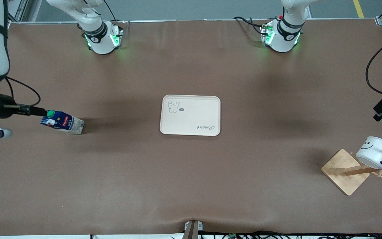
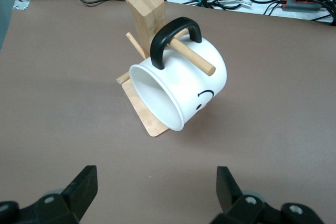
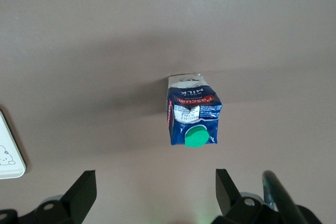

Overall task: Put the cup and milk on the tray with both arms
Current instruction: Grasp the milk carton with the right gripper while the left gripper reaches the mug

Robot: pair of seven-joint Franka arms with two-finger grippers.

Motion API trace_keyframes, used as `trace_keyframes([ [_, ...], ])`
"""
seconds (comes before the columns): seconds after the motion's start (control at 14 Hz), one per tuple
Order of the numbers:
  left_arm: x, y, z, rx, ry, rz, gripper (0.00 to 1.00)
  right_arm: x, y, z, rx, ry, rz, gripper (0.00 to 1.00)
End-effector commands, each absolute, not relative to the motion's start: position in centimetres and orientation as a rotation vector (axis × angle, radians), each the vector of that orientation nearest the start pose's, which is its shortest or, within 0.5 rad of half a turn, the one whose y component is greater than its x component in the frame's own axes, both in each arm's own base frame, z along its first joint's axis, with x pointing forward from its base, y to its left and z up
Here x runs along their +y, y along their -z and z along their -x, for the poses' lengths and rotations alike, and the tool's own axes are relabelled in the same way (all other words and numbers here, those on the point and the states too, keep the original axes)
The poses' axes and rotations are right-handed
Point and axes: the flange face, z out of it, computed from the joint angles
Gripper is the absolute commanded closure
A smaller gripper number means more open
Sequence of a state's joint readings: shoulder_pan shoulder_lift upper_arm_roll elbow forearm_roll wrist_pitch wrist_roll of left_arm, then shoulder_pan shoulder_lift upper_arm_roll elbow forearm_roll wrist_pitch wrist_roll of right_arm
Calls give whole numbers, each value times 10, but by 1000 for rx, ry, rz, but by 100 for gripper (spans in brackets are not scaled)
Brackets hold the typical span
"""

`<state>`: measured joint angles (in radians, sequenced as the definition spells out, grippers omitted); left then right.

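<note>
The milk point(image 1: 63, 122), a dark-blue carton with a green cap, stands on the table toward the right arm's end. It also shows in the right wrist view point(image 3: 193, 116). My right gripper point(image 3: 155, 195) is open and empty above the table beside the milk, apart from it. The cup point(image 1: 373, 152), white with a smiley face, hangs tilted by its black handle on a peg of a wooden rack point(image 1: 345, 171). It also shows in the left wrist view point(image 2: 181, 87). My left gripper point(image 2: 156, 192) is open and empty, up in the air short of the cup; it also shows in the front view point(image 1: 381, 111). The cream tray point(image 1: 191, 115) lies mid-table with nothing on it.
The rack's upright post point(image 2: 148, 9) and pegs stick out around the cup. Black cables point(image 1: 376, 66) hang at the left arm's end of the table. The two arm bases point(image 1: 103, 39) point(image 1: 280, 36) stand along the table's top edge.
</note>
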<state>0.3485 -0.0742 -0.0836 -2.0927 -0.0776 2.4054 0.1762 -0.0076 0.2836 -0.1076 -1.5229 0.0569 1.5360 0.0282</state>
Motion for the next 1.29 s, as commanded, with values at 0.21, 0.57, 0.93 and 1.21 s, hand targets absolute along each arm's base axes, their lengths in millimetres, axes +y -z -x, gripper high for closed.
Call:
trace_keyframes([
  [0.21, 153, -476, -547, -47, 698, 3104, 0, -72, -468, -615, 273, -475, 3030, 0],
  [0.57, 166, -458, -562, 116, 819, 3129, 0, -80, -455, -617, 282, -510, 3034, 0],
  [0.93, 185, -439, -581, 183, 983, 3179, 0, -82, -444, -619, 295, -534, 3025, 0],
  [1.21, 192, -419, -597, 231, 1090, 3199, 0, -107, -417, -620, 353, -578, 2997, 0],
])
